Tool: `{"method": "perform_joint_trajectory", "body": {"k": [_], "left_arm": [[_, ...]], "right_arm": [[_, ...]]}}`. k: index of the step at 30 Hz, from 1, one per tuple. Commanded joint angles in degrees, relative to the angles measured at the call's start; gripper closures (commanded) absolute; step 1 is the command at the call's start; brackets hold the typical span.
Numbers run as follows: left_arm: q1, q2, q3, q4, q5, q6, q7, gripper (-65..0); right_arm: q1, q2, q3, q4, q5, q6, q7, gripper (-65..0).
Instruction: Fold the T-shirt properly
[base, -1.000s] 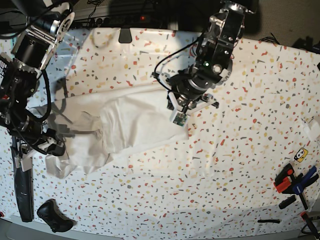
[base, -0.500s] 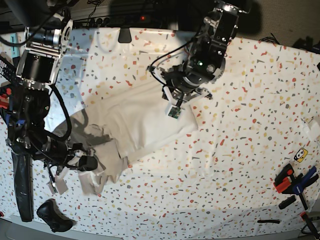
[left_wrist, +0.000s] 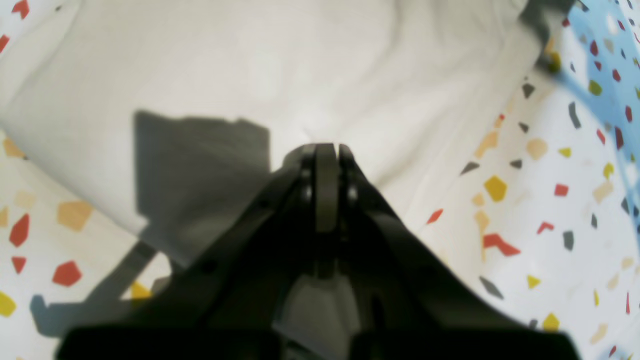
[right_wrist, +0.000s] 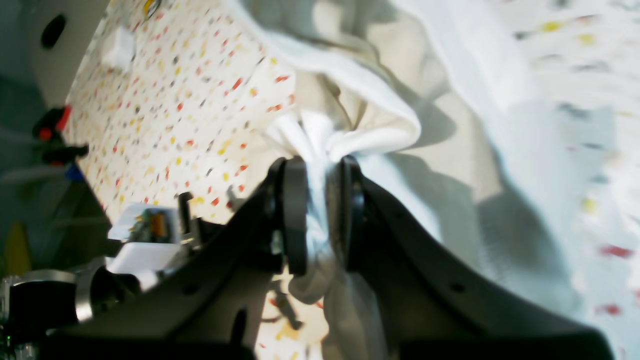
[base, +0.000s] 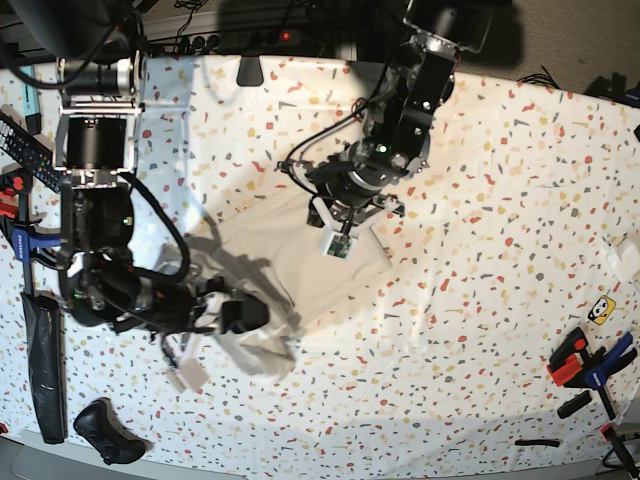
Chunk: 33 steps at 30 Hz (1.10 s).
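Right arm pulls a fold while the left is at the cloth

The right gripper (right_wrist: 317, 210) clamps a bunch of the T-shirt (base: 300, 250) at the near left of the table (base: 480, 330); the left gripper (left_wrist: 325, 155), jaws closed and empty, is at the cloth's far right edge.

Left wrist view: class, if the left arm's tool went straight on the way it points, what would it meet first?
Most likely the T-shirt: the shut left tool points at white fabric lying directly ahead. Depth is unclear, so it may or may not already touch the cloth.
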Motion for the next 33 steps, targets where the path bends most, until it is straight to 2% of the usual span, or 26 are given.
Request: {"method": "perform_joint_trajectory", "body": {"k": [1, 6, 10, 14, 18, 24, 26, 29, 33], "left_arm": [[-0.04, 0.39, 0.28, -0.63, 0.11, 0.20, 3.93, 0.0], [-0.07, 0.39, 0.26, -0.57, -0.22, 0.24, 6.38, 0.0], [-0.04, 0.39, 0.26, 1.40, -3.91, 0.24, 8.46, 0.0], [0.33, 0.26, 0.26, 8.41, -3.74, 3.28, 11.34, 0.0], [0.44, 0.28, 0.15, 16.33, -0.02, 3.76, 16.11, 0.0], [1.33, 0.28, 0.15, 23.10, 9.14, 9.18, 20.96, 0.0], [2.54, 0.28, 0.15, 24.11, 11.21, 10.01, 22.03, 0.0], [5.35, 0.26, 0.15, 24.11, 12.90, 10.49, 21.86, 0.0], [9.05, 0.13, 0.09, 24.11, 13.33, 10.47, 17.55, 0.0]], "right_arm": [[1.79, -0.55, -0.72, 0.90, 1.53, 0.69, 1.18, 0.0], [1.79, -4.24, -2.19, 0.90, -0.76, 0.69, 2.89, 0.0], [1.77, -6.71, -2.16, 0.90, -4.59, 0.69, 3.10, 0.0], [1.79, -7.23, -2.08, 0.90, -7.26, 0.69, 4.44, 0.0], [1.77, -7.26, -1.46, 0.90, -7.67, 0.69, 4.70, 0.0], [1.77, -7.28, -1.46, 0.90, -7.67, 0.69, 4.76, 0.0], [1.79, -7.26, -1.46, 0.90, -7.67, 0.69, 4.76, 0.0], [1.77, -7.26, -1.46, 0.90, -7.67, 0.69, 4.76, 0.0], [1.79, -7.28, -1.46, 0.90, -7.65, 0.69, 4.68, 0.0]]}}
